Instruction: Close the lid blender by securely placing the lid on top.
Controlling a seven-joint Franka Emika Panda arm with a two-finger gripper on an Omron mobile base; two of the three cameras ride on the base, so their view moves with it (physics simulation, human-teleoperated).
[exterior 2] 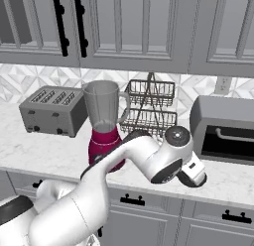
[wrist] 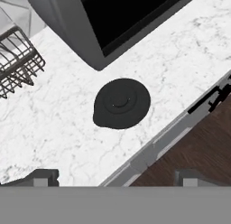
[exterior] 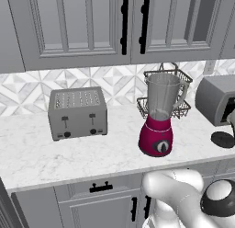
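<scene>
The lid (wrist: 122,103) lies flat on the marble counter (wrist: 58,128), just in front of the grey oven (wrist: 113,24) and well to the right of the blender (exterior: 160,116), whose clear jar stands open-topped. The gripper (wrist: 115,178) hangs above the lid with its jaws spread wide, holding nothing. To my eye the grab should come straight down, fingers straddling the disc across its width and centred on it, since so thin a cap gives little to pinch. The counter's front edge runs close by the lid, the oven hems in the far side, and the wire rack (wrist: 18,65) sits behind the blender, so I'd lift high before swinging over.
</scene>
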